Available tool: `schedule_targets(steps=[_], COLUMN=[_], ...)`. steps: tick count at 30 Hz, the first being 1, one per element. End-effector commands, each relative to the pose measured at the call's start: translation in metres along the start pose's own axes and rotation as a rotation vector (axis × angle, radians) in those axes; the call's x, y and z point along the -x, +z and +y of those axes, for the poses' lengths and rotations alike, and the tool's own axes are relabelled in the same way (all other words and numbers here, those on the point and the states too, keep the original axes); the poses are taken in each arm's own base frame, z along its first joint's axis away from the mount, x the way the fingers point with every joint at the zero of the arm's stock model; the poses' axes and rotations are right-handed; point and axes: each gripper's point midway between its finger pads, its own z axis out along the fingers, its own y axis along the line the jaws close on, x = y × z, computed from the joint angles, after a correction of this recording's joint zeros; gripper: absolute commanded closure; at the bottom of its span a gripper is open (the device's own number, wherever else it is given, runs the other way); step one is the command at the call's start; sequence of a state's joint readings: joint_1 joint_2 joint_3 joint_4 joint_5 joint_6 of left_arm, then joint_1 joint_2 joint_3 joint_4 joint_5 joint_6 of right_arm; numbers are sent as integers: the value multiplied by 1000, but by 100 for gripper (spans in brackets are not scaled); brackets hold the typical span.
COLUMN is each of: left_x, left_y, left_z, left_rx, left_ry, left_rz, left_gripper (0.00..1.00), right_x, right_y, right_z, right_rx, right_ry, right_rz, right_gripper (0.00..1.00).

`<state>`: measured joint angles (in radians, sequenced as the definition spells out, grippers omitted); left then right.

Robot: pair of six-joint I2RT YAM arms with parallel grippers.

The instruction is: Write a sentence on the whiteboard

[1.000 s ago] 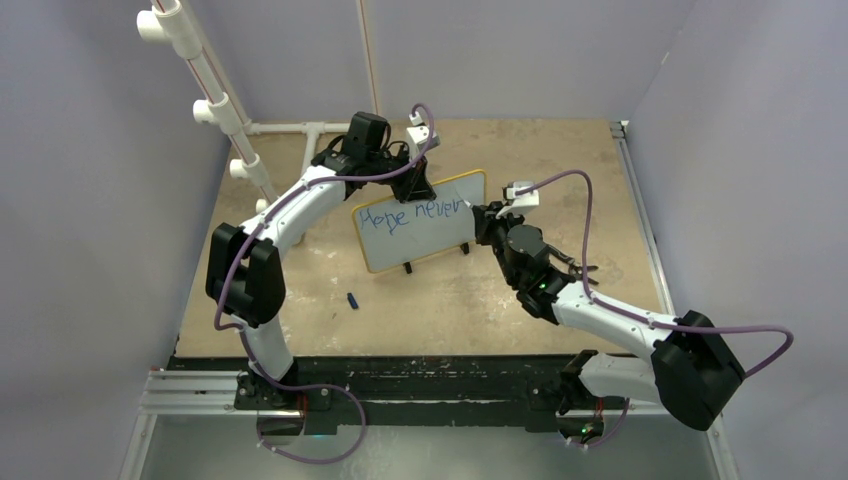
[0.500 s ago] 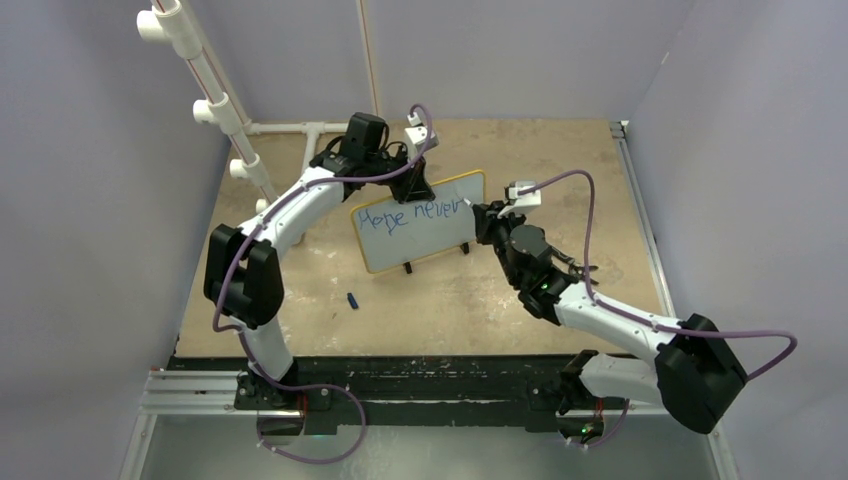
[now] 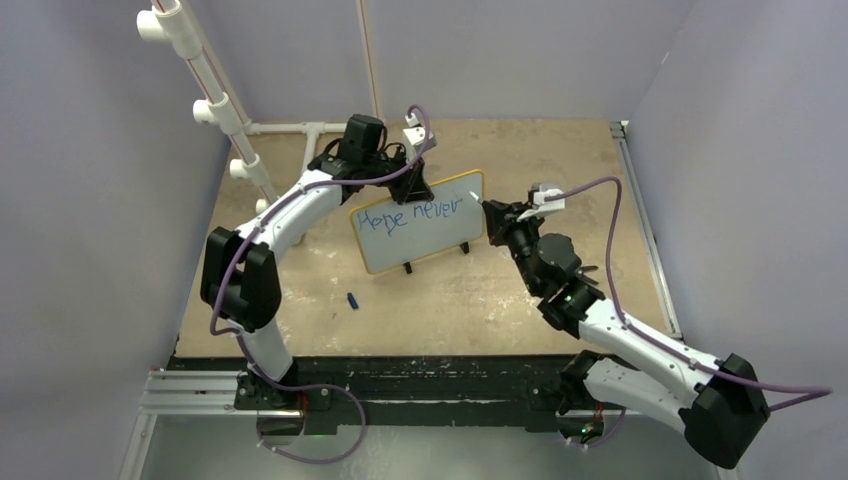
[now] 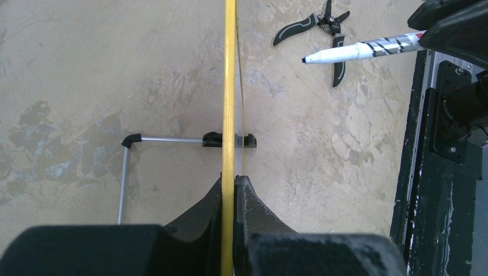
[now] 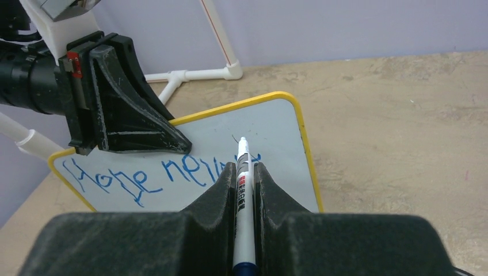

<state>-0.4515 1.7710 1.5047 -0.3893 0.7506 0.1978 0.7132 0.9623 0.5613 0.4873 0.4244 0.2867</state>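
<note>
The whiteboard (image 3: 432,240) stands upright on its black feet at mid-table, with a yellow frame. The sentence (image 3: 414,215) reads "Hope never" in blue on one line. My left gripper (image 3: 413,189) is shut on the board's top edge; the left wrist view shows the yellow edge (image 4: 229,86) pinched between the fingers (image 4: 233,183). My right gripper (image 3: 500,221) is shut on a white marker (image 5: 242,172), which also shows in the left wrist view (image 4: 357,50). Its tip is a short way off the board's right part (image 5: 276,129), past the word "never" (image 5: 195,169).
A small blue marker cap (image 3: 352,299) lies on the table in front of the board. Black pliers (image 4: 322,27) lie to the right of the board, near my right arm. A white PVC pipe frame (image 3: 215,100) stands at the back left. Walls close in on three sides.
My right arm has risen a little, lifting the marker tip off the board. The left gripper and the board have stayed put. The writing is unchanged.
</note>
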Motion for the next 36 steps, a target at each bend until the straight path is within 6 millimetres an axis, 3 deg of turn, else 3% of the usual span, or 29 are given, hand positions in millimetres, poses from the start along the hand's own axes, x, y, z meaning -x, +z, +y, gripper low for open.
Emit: schedule_targets(steps=[1, 9, 23, 32, 34, 36], left_x=[-44, -42, -6, 1, 5, 11], left_y=[3, 2, 12, 30, 30, 27], left_z=[-2, -3, -1, 2, 5, 6], left_rx=[3, 0, -3, -12, 0, 16], left_ry=[-91, -93, -115, -141, -139, -127], left_rz=[106, 100, -35, -22, -29, -42], left_gripper=[100, 100, 100, 100, 90, 73], right_x=[-3, -8, -16, -11, -11, -12], right_y=[-7, -7, -21, -26, -28, -30], right_z=[-1, -23, -8, -2, 3, 10], right_rx=[28, 86, 196, 227, 252, 289], right_ry=[-35, -12, 11, 23, 25, 31], right_rz=[16, 29, 39, 33, 38, 50], right_gripper=[100, 100, 100, 100, 100, 100])
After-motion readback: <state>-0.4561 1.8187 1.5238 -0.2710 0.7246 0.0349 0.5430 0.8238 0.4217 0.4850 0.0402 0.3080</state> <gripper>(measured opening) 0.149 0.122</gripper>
